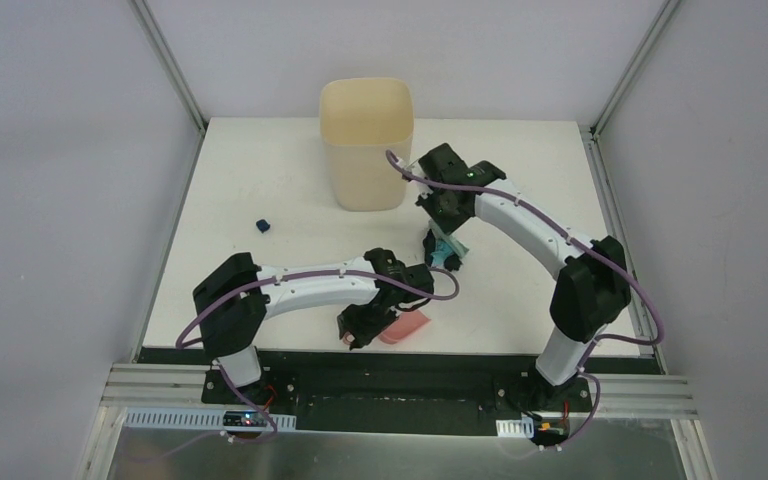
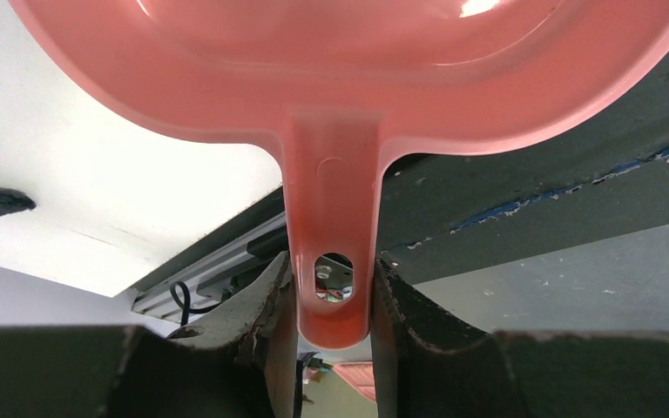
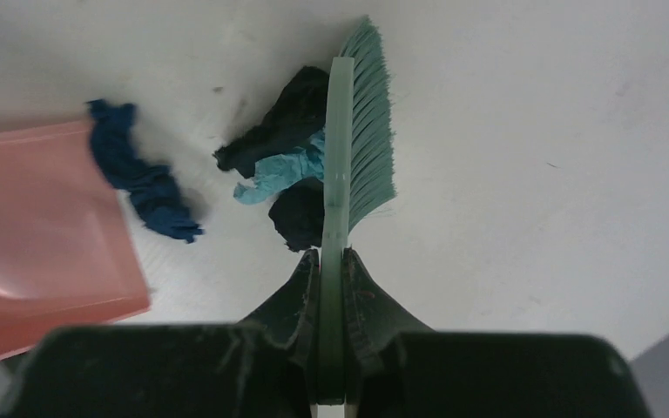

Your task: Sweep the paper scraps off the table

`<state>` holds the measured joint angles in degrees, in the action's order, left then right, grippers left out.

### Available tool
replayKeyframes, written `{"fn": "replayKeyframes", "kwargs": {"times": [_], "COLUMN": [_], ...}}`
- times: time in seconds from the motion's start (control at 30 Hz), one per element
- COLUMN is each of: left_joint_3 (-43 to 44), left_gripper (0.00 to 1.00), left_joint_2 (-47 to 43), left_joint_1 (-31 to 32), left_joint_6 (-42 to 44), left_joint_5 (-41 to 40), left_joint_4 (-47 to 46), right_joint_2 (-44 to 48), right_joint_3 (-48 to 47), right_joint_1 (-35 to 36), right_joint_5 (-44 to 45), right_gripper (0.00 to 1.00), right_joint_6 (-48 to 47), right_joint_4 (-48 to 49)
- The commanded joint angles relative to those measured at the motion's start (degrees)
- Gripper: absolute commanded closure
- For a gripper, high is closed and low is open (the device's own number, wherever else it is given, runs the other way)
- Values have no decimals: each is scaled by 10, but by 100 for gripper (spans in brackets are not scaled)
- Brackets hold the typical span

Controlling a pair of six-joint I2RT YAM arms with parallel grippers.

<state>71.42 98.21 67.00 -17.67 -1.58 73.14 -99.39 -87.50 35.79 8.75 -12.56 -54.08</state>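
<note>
Right gripper [image 3: 331,261] clamps the brush [image 3: 357,131]; paper scraps [image 3: 287,165] lie on the tabletop [image 3: 531,131] just beside it, toward the dustpan [image 3: 35,218] pinched by its handle in the left gripper [image 2: 331,305], so the sweep likely runs that way.

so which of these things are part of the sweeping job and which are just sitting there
In the job: paper scraps, green brush in the right gripper, pink dustpan in the left gripper, table.
Just sitting there: beige bin, untouched; perhaps for emptying later.
</note>
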Motion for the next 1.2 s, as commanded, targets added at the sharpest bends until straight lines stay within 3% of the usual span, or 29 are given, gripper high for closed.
{"fn": "replayKeyframes", "kwargs": {"times": [0.0, 0.17, 0.4, 0.7, 0.87, 1.17], "left_joint_3": [31, 54, 69, 59, 47, 16], "left_gripper": [80, 80, 80, 80, 80, 81], "left_joint_2": [18, 46, 56, 12, -27, -74], "left_joint_1": [-8, -13, -13, -14, -13, -13], "left_joint_6": [18, 27, 33, 43, 35, -4], "left_joint_5": [3, -9, -30, -42, -41, -21], "left_joint_4": [-14, -17, -23, -9, 21, 58], "right_joint_2": [-11, 29, 101, 96, 104, 109], "right_joint_3": [-9, 17, 47, -23, -64, -84], "right_joint_1": [15, 16, 7, -82, -87, -87], "right_joint_5": [-191, -350, -441, -398, -352, -237], "right_gripper": [100, 100, 100, 100, 100, 100], "right_joint_6": [32, 54, 62, 59, 39, 35], "right_joint_4": [-54, -73, -91, -153, -168, -105]}}
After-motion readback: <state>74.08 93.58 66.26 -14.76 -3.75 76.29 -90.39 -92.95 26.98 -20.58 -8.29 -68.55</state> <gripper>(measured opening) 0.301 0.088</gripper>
